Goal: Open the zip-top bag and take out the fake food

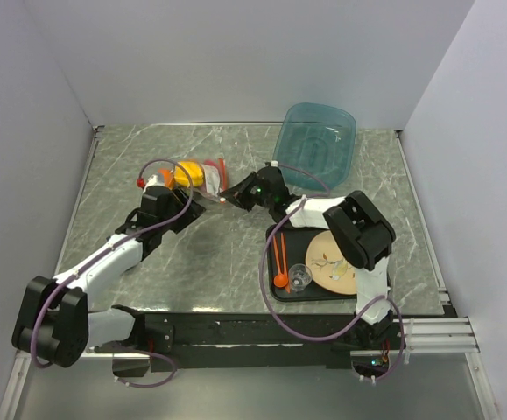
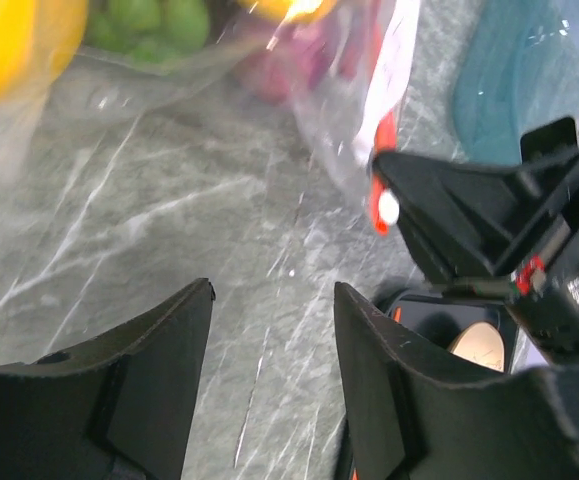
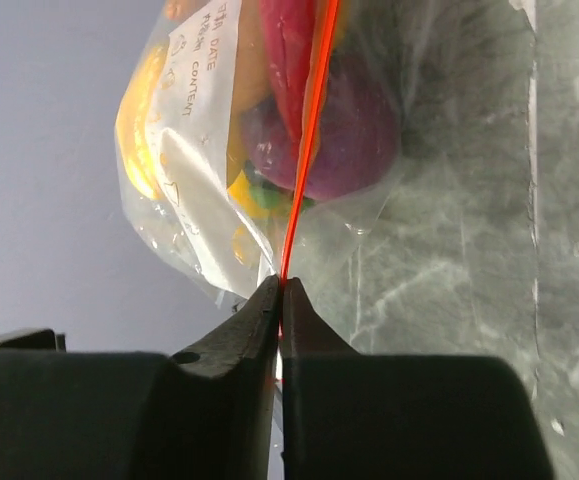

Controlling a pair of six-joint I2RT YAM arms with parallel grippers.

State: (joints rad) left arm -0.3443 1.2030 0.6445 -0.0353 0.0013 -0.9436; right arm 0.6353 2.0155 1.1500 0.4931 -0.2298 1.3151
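1. The zip-top bag (image 1: pixel 199 175) sat toward the far side of the marble table (image 1: pixel 227 254), left of the blue tub (image 1: pixel 316 144) and between my two grippers.
2. The fake food (image 3: pixel 349 130) was inside it: I made out yellow, green, red and purple pieces through the plastic.
3. On the right wrist view, the bag's white label (image 3: pixel 204 90) read "DATE" and "FRESH CONTENT"; the smaller print was beyond me.
4. My right gripper (image 3: pixel 280 290) was pinched tight on the orange-red zip strip (image 3: pixel 304 170), fingertips meeting on it at the bag's edge.
5. My left gripper (image 2: pixel 274 290) stood parted with nothing between its fingers, over bare table just beside the bag.
6. The black tray (image 1: pixel 275 290) lay by the right arm, well apart from the bag.
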